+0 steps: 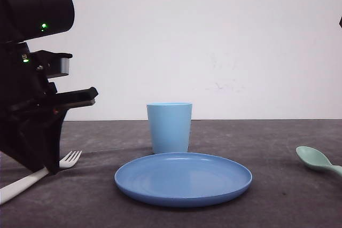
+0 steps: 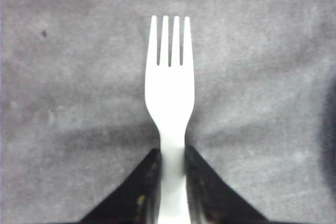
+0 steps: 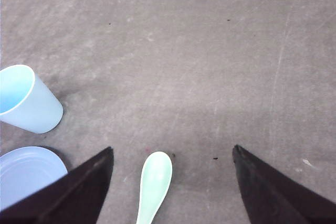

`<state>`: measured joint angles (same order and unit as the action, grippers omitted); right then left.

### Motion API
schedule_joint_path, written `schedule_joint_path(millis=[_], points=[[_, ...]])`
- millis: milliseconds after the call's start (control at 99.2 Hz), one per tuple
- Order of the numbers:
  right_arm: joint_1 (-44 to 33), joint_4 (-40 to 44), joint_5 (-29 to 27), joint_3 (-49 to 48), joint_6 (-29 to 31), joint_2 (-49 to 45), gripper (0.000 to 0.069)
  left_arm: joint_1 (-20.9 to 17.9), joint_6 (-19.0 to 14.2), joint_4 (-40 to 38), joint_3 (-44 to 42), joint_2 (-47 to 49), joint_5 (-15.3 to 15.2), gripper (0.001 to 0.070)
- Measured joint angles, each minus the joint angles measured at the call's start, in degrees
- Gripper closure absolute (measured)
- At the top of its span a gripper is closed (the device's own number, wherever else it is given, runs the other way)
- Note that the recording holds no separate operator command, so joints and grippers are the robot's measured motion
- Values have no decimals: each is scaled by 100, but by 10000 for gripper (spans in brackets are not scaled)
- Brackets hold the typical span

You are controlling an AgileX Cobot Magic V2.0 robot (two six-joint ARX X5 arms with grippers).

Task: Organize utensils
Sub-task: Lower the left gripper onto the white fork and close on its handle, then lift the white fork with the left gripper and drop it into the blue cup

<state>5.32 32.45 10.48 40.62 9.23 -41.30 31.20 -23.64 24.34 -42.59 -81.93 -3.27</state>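
The white fork (image 2: 169, 93) has its neck pinched between the fingers of my left gripper (image 2: 172, 153), which is shut on it, tines pointing away. In the front view the fork (image 1: 68, 159) sticks out from under my black left arm (image 1: 32, 126) at the left, low over the dark table. The mint-green spoon (image 3: 156, 181) lies bowl-up on the table between the wide-open fingers of my right gripper (image 3: 172, 150), touching neither. That spoon (image 1: 315, 158) is at the far right in the front view.
A light blue cup (image 1: 169, 126) stands upright mid-table behind a round blue plate (image 1: 183, 177). In the right wrist view the cup (image 3: 26, 98) and plate (image 3: 26, 174) sit beside the spoon, apart from it. A white wall backs the table.
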Motion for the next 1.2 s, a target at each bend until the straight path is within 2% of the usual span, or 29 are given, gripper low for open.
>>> schedule_joint_path(millis=[363,443,615,766,917,1199], points=[[0,55,0,0,0,2,240,2,-98,-22,-122,22,0,674],[0,55,0,0,0,0,240,13,-57,-249,-232,229,-11,674],[0,55,0,0,0,0,240,164,39,-1572,-310,1169,-212,674],[0,28,-76,0,0,2,240,365,348,-3373,-328,1504,-448,674],[0,-72,-153,0,0,0,240,629,761,-4688,-328,1128,-461,674],[2,-269,-153,0,0,0,240,855,1237,-6100,-328,-232,-623,674]])
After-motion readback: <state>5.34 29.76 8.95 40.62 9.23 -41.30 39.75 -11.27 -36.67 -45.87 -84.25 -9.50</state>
